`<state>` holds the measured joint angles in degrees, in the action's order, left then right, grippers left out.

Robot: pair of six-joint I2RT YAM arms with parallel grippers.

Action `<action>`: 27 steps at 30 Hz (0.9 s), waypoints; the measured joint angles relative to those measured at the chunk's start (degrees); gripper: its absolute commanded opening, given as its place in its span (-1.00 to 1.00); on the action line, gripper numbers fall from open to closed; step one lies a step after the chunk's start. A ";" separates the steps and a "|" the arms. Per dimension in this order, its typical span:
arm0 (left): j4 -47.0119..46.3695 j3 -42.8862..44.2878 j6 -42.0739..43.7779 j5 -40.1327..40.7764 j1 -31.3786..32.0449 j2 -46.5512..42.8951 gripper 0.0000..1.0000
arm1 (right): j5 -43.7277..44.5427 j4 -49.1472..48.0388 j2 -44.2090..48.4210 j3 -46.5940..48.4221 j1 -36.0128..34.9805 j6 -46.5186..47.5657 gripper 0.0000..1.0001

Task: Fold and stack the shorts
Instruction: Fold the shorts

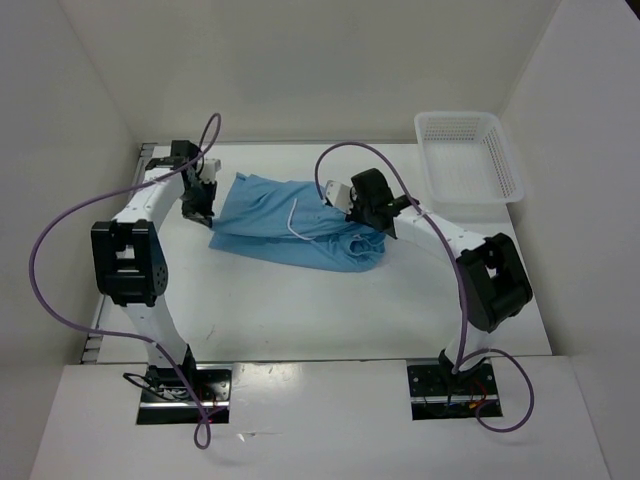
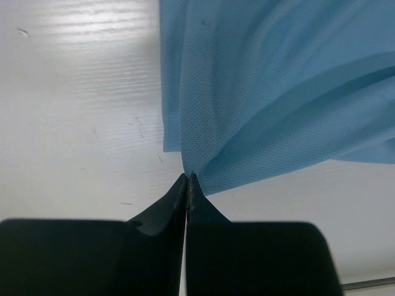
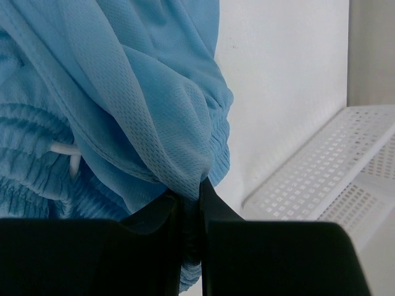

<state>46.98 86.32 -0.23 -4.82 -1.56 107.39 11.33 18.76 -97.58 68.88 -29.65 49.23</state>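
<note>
"Starting with the biggest thing, where do the shorts (image 1: 275,232) lie?" asks one.

"On the table (image 1: 300,310), strung between both grippers. Their long axis runs straight from one gripper to the other, so each arm has its own end and neither is nearer."

"And the holds?"

"The left gripper (image 2: 187,180) is pinched tight on a hem corner, with cloth fanning away ahead of it. The right gripper (image 3: 199,188) is clamped on a fold beside the gathered waistband (image 3: 31,166), with the mesh basket (image 3: 321,179) off to its right."

"The drawstring (image 1: 290,225)?"

"Loose on top, closer to the right gripper. I judge the fold carries the back long side over toward the front one."
</note>
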 measured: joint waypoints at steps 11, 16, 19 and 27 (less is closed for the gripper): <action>1.22 17.64 0.00 -0.09 -1.11 -1.05 -1.00 | -0.04 -0.07 0.76 0.11 0.00 0.20 -1.00; -0.11 9.03 0.00 1.75 -1.01 -5.49 -1.00 | -1.31 1.49 0.98 -0.02 -0.90 0.68 -0.78; -1.33 -0.83 -0.02 2.73 -0.66 -5.86 -0.94 | -2.32 2.49 2.05 -1.90 -3.28 1.27 -0.36; -2.73 -11.63 0.13 4.20 -0.15 0.68 -0.03 | -5.64 7.17 2.43 -1.46 -5.84 -3.13 0.63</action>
<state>44.25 74.70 -0.10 -0.62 -1.72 108.07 5.69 25.93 -95.15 67.42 -35.48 46.11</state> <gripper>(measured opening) 0.397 0.811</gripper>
